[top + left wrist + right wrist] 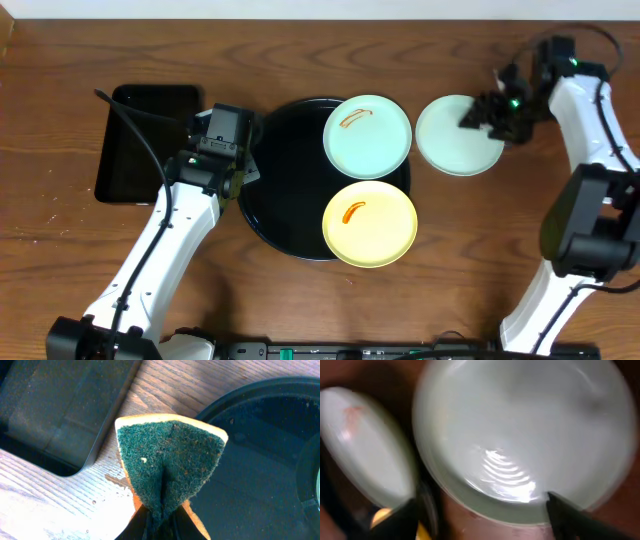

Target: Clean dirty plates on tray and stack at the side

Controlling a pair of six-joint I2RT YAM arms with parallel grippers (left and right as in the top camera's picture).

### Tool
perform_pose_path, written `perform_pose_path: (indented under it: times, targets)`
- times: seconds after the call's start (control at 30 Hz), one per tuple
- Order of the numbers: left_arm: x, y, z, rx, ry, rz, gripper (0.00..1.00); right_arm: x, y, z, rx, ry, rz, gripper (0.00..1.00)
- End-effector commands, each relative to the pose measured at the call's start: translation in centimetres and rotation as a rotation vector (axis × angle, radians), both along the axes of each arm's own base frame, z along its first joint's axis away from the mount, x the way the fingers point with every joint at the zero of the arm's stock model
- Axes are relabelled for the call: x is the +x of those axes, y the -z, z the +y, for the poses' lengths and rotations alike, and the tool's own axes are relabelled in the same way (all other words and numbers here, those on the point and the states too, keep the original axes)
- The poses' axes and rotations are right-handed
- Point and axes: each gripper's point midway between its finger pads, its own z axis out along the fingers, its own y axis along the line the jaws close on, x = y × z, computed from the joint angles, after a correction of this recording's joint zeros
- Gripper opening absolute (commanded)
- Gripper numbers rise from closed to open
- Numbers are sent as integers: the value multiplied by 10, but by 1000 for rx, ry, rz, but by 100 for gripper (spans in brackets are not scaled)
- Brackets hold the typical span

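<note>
Far left of the overhead view: rectangular tray [150, 140], out of play. Just right of it: left gripper [159, 529] clamped on a folded sponge [170, 455], green scouring face outward, poised over bare wood between that tray and the rim of the round tray [285, 190]. Droplets [111, 480] on the wood beneath, so likely to drip more on the way in. Pinched only at the lower fold, so apt to twist or slip free under hard scrubbing. Centre, on the round tray's right half: smeared mint plate [367, 137] above and yellow plate [369, 223] below, edges meeting or nearly so, each marked with an orange streak, both lapping over the right rim. Likely to skate on the glossy black if wiped unheld, to knock the neighbour, or to tip off the raised rim. Right of the round tray, flat on the table: clean-looking mint plate [458, 135], just beside the smeared one. Upper right: right gripper [490, 112] over that plate's right edge, fingers spread wide in the blurred wrist view, nothing pinched. Could clip the rim and drag the plate on lifting away, or leave a stack too close to the round tray for safe reaching.
</note>
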Motion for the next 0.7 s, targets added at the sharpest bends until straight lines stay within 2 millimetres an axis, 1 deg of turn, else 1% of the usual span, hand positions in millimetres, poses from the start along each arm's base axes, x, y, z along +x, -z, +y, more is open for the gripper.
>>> perform_pose_path:
  times: [0.0, 0.07, 0.13, 0.23, 0.27, 0.4, 0.5, 0.57, 0.67]
  targets:
    - [-2, 5, 3, 4, -14, 13, 12, 18, -50, 47, -54, -144, -146, 94]
    - [-2, 5, 3, 4, -14, 13, 12, 25, -57, 60, -152, -161, -180, 99]
    - [-2, 5, 3, 4, -14, 13, 12, 28, -57, 69, -252, -138, -193, 99]
    - [-2, 5, 3, 4, -14, 13, 12, 23, -48, 72, -371, 26, -145, 98]
    - [-2, 5, 3, 4, -14, 14, 12, 17, -44, 78, -374, 70, -122, 95]
    - [-2, 5, 2, 4, -14, 12, 12, -6, -24, 113, -325, 148, -34, 84]
    - [-2, 5, 2, 4, -14, 12, 12, -21, -11, 129, -321, 207, 18, 79]
    - [-2, 5, 2, 4, -14, 12, 12, -31, -3, 135, -321, 268, 53, 76]
    - [-2, 5, 2, 4, -14, 13, 12, -43, 12, 138, -348, 371, 88, 74]
